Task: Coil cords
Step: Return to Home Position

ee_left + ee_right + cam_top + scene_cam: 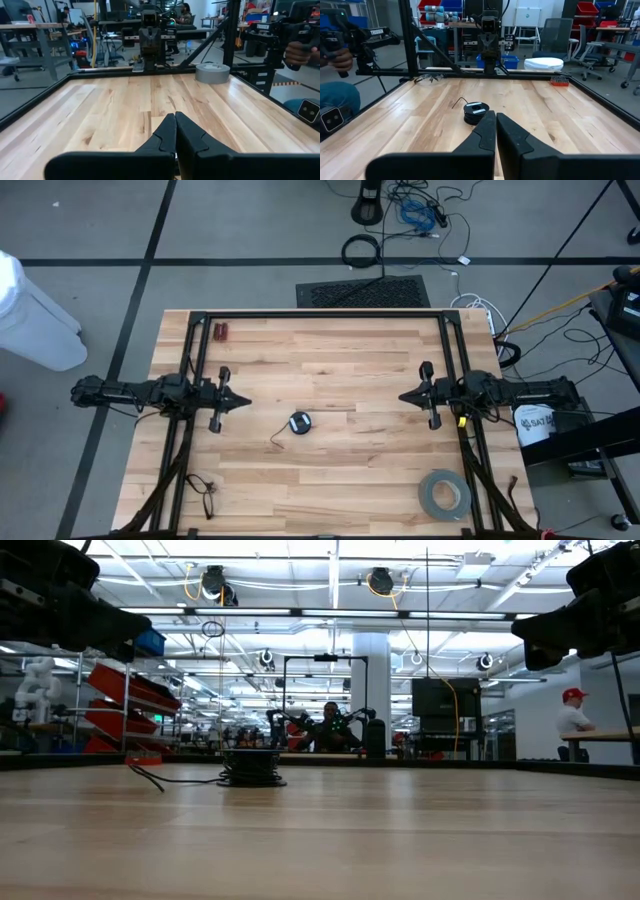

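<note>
The cord is a small round black bundle (300,423) lying flat on the wooden table near its middle, with one loose end (281,440) trailing toward the near left. It shows in the low view (250,768) and the right wrist view (476,112). My left gripper (246,404) is shut at the table's left side, pointing level toward the right, clear of the bundle. My right gripper (402,395) is shut at the right side, pointing level toward the left. The fingertips of each meet in their wrist views (175,116) (495,114).
A grey tape roll (444,494) lies at the near right. Loose wiry strands (203,486) lie at the near left by the frame. A small red object (220,332) sits at the far left corner. A black frame (320,314) borders the table.
</note>
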Motion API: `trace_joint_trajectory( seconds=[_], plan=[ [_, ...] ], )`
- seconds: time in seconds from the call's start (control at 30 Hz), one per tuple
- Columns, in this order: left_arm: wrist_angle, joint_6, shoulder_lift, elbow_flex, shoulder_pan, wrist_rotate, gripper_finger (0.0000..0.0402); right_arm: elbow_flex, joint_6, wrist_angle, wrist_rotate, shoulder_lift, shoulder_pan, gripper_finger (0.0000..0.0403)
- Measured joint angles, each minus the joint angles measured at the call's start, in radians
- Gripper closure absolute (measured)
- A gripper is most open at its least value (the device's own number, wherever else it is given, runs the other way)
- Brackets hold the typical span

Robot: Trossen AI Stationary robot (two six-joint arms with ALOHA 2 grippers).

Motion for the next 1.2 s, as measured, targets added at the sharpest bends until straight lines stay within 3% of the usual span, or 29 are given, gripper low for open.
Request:
trace_joint_trajectory(
  seconds=[1.2],
  plan=[
    [0.001, -0.005, 0.0, 0.0, 0.0, -0.002, 0.0386, 0.0, 0.019, 0.004, 0.002, 0.0, 0.0, 0.0403]
  ],
)
